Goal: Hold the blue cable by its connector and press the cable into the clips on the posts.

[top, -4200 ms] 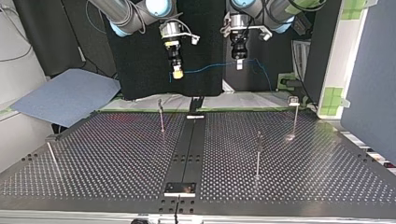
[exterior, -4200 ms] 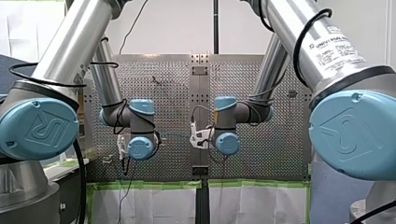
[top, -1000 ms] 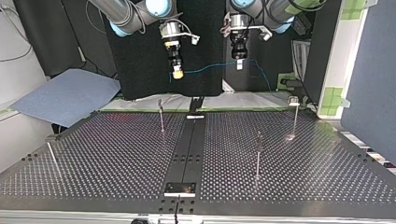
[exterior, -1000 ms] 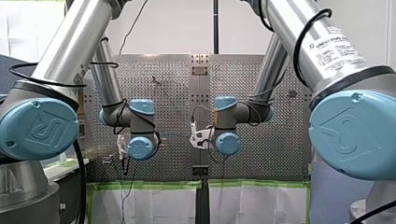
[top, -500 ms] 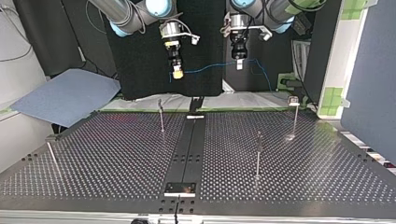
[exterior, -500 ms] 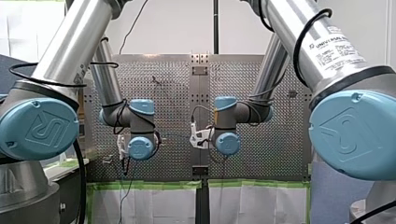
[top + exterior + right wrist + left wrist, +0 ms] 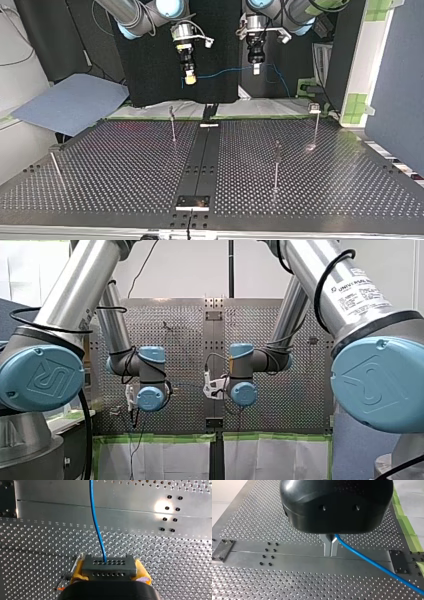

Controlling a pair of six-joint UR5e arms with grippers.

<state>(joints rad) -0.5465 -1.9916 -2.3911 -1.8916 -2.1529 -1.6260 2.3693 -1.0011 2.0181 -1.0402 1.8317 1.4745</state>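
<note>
High above the desk (image 7: 125,165), blue cable (image 7: 222,73) strung in mid-air. Connector (image 7: 108,565) clamped in right pincer (image 7: 110,570), yellow pads (image 7: 141,572); left pincer (image 7: 331,548) pinched on the cable itself. Thin, light, limp, likely slippery: steer by the rigid connector; posts (image 7: 276,165) well below

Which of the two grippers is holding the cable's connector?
My right gripper: its yellow pads clamp the grey connector, while my left gripper pinches only the blue cable.

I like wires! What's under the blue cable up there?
Only the holey metal table, well below the blue cable. What lies under the connector is hidden by my right gripper.
</note>
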